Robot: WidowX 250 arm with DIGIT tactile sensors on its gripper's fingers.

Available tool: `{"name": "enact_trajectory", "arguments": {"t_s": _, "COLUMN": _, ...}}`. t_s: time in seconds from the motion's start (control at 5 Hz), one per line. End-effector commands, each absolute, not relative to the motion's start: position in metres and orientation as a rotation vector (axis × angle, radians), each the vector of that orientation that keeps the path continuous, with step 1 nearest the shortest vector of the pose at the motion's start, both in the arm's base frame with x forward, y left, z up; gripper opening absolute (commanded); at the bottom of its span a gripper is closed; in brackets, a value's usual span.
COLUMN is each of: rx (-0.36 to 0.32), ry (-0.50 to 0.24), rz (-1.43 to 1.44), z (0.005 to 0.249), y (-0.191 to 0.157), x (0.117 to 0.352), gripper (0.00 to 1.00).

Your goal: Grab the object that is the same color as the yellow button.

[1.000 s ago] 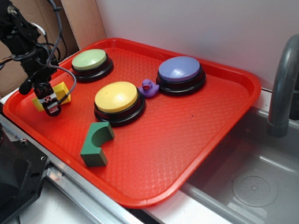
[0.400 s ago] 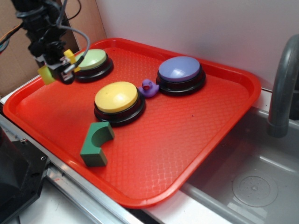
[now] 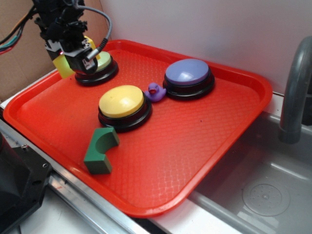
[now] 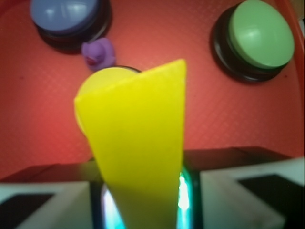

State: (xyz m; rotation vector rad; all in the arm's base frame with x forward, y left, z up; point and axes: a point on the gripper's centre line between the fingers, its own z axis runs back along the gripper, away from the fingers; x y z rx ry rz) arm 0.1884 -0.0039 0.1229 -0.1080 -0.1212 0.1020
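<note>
While clamped in tool (image 3: 73,58): wedge (image 4: 138,143) lengthwise outward.

**Nothing to read**

I can read no text, label, brand, number or sign in either view. The yellow wedge (image 4: 138,148) between my fingers has plain faces, and the yellow button (image 3: 121,101) has a bare dome. The red tray (image 3: 209,141) carries only an embossed pattern, no lettering.
</note>
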Motion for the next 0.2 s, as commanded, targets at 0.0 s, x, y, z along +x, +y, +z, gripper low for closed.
{"name": "enact_trajectory", "arguments": {"t_s": 0.0, "rx": -0.087, "ry": -0.148, "rz": 0.1, "z": 0.135, "y": -0.0153, "x": 0.2072, "gripper": 0.0}}
